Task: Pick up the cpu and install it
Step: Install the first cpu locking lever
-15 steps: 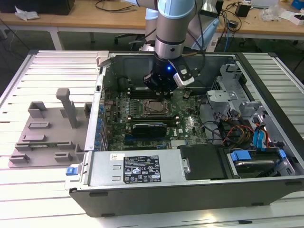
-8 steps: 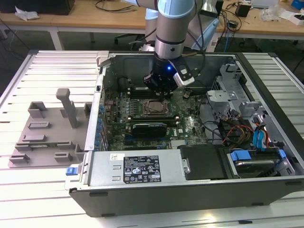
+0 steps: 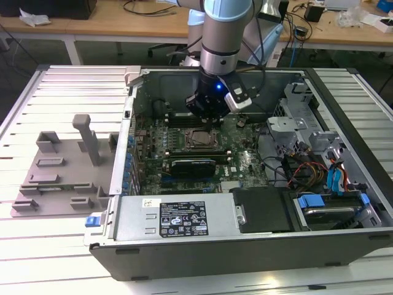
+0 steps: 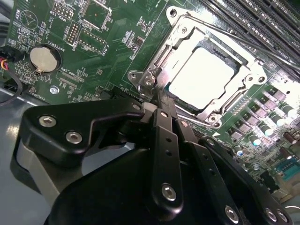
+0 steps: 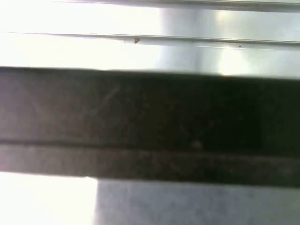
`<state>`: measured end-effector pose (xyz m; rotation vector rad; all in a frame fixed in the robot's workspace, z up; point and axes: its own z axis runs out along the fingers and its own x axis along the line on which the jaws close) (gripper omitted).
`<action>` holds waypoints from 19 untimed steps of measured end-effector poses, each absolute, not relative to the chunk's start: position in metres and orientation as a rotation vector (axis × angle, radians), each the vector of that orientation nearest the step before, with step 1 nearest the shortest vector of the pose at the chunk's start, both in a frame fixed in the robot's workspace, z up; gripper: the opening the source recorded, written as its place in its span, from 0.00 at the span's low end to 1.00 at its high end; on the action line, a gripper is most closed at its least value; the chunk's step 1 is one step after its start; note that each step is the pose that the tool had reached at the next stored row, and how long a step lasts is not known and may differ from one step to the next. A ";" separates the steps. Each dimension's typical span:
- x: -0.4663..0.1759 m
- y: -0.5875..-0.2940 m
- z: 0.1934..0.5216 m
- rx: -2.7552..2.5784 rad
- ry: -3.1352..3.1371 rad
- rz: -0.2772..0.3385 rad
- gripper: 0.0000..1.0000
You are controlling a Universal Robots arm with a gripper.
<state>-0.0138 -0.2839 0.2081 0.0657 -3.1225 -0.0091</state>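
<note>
1. The cpu [image 4: 202, 75], a small flat square chip with a pale silvery metal top, lay seated in the square metal-framed socket [image 4: 185, 35] on the green motherboard [image 4: 101, 51], just beyond the tip of my claw.
2. My claw [image 4: 159, 93], black with bolted link plates, had its fingers [image 4: 164, 124] drawn together to a narrow point, holding nothing. The tip was at the socket frame's near corner, by the lever hinge; whether it touched the metal I could not tell.
3. In the exterior view my claw [image 3: 206, 117] hung low inside the open grey computer case [image 3: 245, 239], right above the socket [image 3: 195, 139].
4. To one side of my claw in the second wrist view sat a round silver coin battery [image 4: 43, 58] in its holder on the board, well apart from the cpu.
5. Past the socket, away from me, ran long black memory slots [image 4: 262, 21].
6. Outside the case, at the exterior view's left, a large grey plastic tray with upright posts [image 3: 67, 166] rested on the pale slatted table [image 3: 55, 98], well apart from my claw.
7. The first wrist view gave a blurred dark band between bright surfaces; I could not tell what it was.
</note>
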 end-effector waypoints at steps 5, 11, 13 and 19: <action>-0.014 -0.287 0.208 0.065 -3.123 -0.009 0.11; -0.015 -0.287 0.208 0.066 -3.123 -0.007 0.11; -0.019 -0.287 0.208 0.066 -3.123 -0.007 0.11; -0.035 -0.287 0.210 0.066 -3.139 -0.006 0.11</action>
